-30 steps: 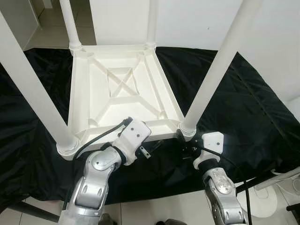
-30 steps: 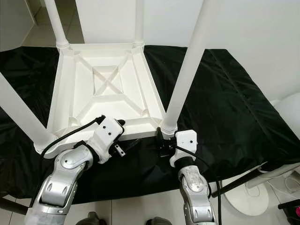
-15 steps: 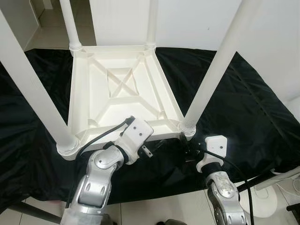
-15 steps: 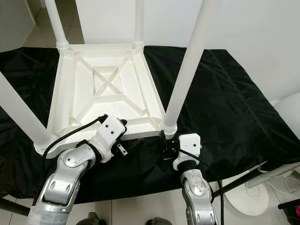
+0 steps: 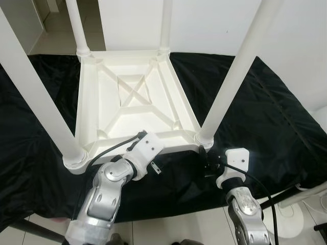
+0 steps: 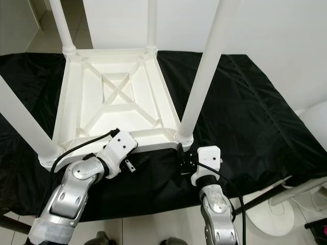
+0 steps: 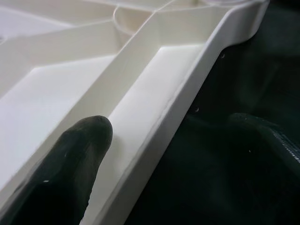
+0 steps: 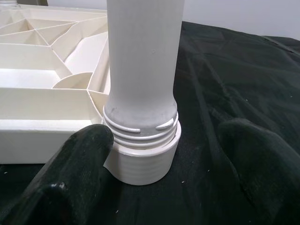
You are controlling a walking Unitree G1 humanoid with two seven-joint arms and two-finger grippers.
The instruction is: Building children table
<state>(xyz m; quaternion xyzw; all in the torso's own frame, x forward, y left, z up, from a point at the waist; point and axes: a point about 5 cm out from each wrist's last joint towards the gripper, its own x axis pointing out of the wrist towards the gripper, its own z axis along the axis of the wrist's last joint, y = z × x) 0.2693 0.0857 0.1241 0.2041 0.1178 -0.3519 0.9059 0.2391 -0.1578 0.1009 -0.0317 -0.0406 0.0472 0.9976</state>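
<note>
A black cloth [image 5: 265,117] was spread over a work table beside a white wall. On it the white children's table [image 5: 133,102] was laid upside down, its four legs screwed in and pointing up. The left gripper [image 7: 154,154] was held spread at the table's near rim, one finger [image 7: 70,164] inside the frame. The right gripper [image 8: 159,154] was held spread before the near right leg [image 8: 143,61], not touching its threaded base.

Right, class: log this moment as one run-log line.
table top: upside down on black cloth | right gripper: open, fingers either side of near-right leg base | left gripper: open, straddling near rim
</note>
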